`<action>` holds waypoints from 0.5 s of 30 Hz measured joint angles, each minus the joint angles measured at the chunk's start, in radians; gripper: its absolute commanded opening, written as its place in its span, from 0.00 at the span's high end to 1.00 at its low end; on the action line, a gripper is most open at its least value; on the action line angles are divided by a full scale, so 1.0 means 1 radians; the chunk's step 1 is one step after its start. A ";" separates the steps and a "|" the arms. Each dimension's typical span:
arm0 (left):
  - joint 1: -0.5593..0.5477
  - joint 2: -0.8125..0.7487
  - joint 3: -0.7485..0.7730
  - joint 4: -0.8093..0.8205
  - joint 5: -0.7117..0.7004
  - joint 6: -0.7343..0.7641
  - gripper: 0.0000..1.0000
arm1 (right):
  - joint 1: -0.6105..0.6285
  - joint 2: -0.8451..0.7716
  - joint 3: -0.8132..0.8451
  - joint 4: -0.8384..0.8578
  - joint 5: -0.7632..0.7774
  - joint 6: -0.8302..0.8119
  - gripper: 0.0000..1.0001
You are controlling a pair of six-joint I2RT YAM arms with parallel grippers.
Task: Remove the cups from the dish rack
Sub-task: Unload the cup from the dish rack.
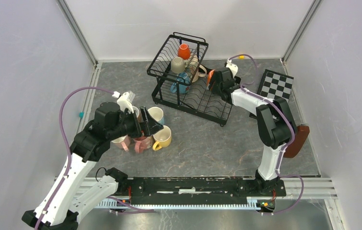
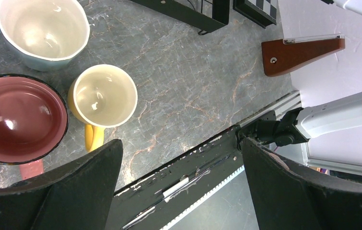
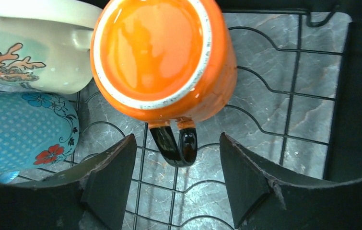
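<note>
Currently, top external view: the dish rack (image 1: 161,53) stands at the far middle of the surface (image 1: 227,148) with several cups left in it. The right arm (image 1: 246,98) reaches into its lower tier from the right side. The left arm (image 1: 97,129) hangs well apart from the rack, over a cluster of unloaded cups standing on the surface. Right arm is clearly the nearer one.

Left wrist view: left fingers (image 2: 73,191) spread wide, holding nothing. 3 upright cups below them: yellow cup (image 2: 103,96), pink cup (image 2: 18,117), light blue cup (image 2: 42,31).

Right wrist view: orange cup (image 3: 162,57) sits on the rack's wires, base toward the camera, so its long axis runs roughly along the line of approach. Its black handle (image 3: 176,143) points back toward the wrist and lies in the gap between the right fingers (image 3: 107,187), touching neither. These fingers are parted, with nothing gripped. Cream patterned cup (image 3: 30,52) and blue dotted cup (image 3: 20,129) sit just left of the orange one.

Judgement: the handle is centred in the gap, so a straight pinch on it looks available without re-aiming. The left-hand neighbours leave that finger little room.
</note>
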 measured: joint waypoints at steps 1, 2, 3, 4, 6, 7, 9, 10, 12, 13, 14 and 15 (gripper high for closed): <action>0.000 0.001 0.000 0.000 0.000 0.000 0.00 | 0.000 0.015 0.011 -0.002 -0.009 -0.014 0.37; 0.000 0.002 0.000 0.000 0.000 0.000 0.00 | 0.000 0.027 0.020 -0.003 -0.015 -0.025 0.39; 0.000 0.003 0.000 0.000 0.000 0.000 0.00 | 0.000 0.042 0.029 -0.008 -0.020 -0.035 0.41; 0.000 0.005 0.000 0.000 0.000 0.000 0.00 | 0.000 0.053 0.034 -0.009 -0.023 -0.044 0.43; 0.000 0.007 0.000 0.001 0.000 0.000 0.00 | 0.000 0.071 0.038 -0.013 -0.025 -0.063 0.46; 0.000 0.008 0.000 0.001 0.000 0.000 0.00 | 0.000 0.077 0.038 -0.017 -0.026 -0.071 0.48; 0.000 0.010 0.000 0.001 0.000 0.000 0.00 | 0.000 0.090 0.041 -0.031 -0.024 -0.088 0.50; 0.000 0.012 0.000 0.002 0.000 0.000 0.00 | 0.000 0.097 0.046 -0.038 -0.022 -0.095 0.50; 0.000 0.014 0.000 0.003 0.000 0.000 0.00 | 0.000 0.108 0.059 -0.043 -0.016 -0.114 0.52; 0.000 0.015 0.000 0.003 0.000 0.000 0.00 | 0.000 0.114 0.068 -0.047 -0.014 -0.125 0.53; 0.000 0.017 0.000 0.003 0.000 0.000 0.00 | 0.000 0.119 0.074 -0.047 -0.013 -0.134 0.54; 0.000 0.018 0.000 0.003 0.000 0.000 0.00 | 0.000 0.124 0.084 -0.048 -0.012 -0.142 0.55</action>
